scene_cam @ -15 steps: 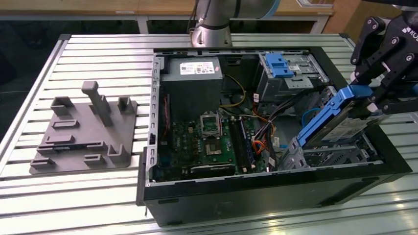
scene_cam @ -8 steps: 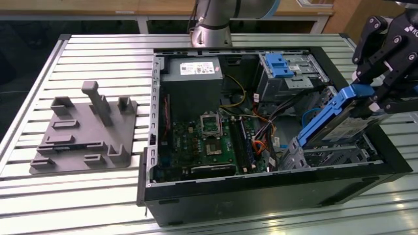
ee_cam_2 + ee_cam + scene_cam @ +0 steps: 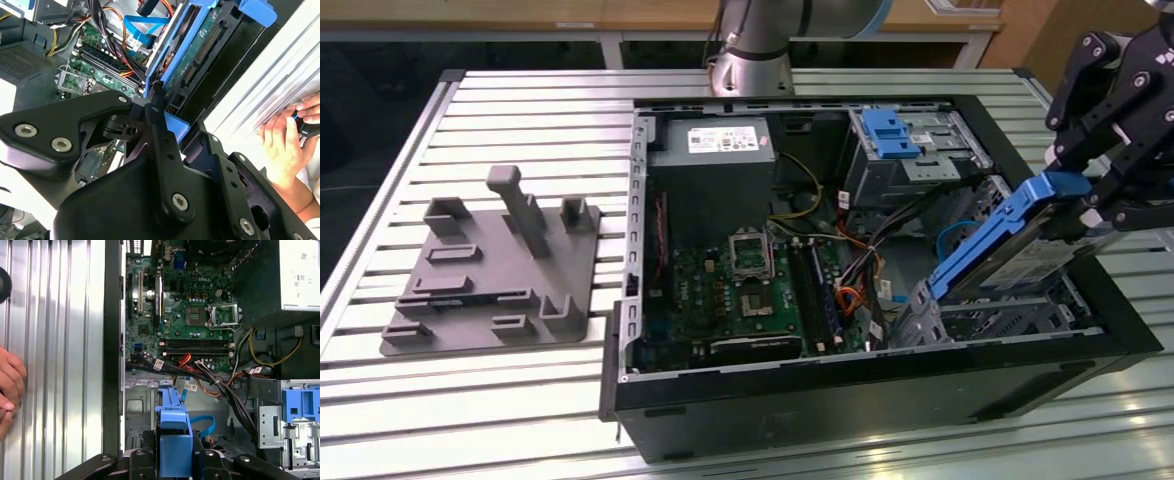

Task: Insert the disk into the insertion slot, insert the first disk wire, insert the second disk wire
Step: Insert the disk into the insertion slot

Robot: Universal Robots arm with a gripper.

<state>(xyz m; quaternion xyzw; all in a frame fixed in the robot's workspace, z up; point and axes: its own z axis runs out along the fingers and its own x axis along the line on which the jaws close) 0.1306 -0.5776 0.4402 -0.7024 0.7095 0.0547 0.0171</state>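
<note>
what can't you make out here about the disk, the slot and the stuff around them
- Exterior view: the lower end of the disk, where it meets the insertion slot, is hidden by the disk's own body.
- First wrist view: the tool is cut off by the picture's edge.
- Second wrist view: the hand and the dark thing it grips are cut off by the edge.

A desk (image 3: pixel 520 100) of ribbed, silvery metal slats is seen across the exterior view, and its slats (image 3: pixel 60 340) are also shown in the first wrist view. Bright light is reflected off the slats at seven o'clock. At twelve o'clock, behind the desk, a white frame (image 3: pixel 607 38) is set under a pale wooden top (image 3: pixel 520 12). A brown panel (image 3: pixel 1014 35) is seen at one o'clock. Dark floor (image 3: pixel 360 120) is glimpsed at nine o'clock.
</note>
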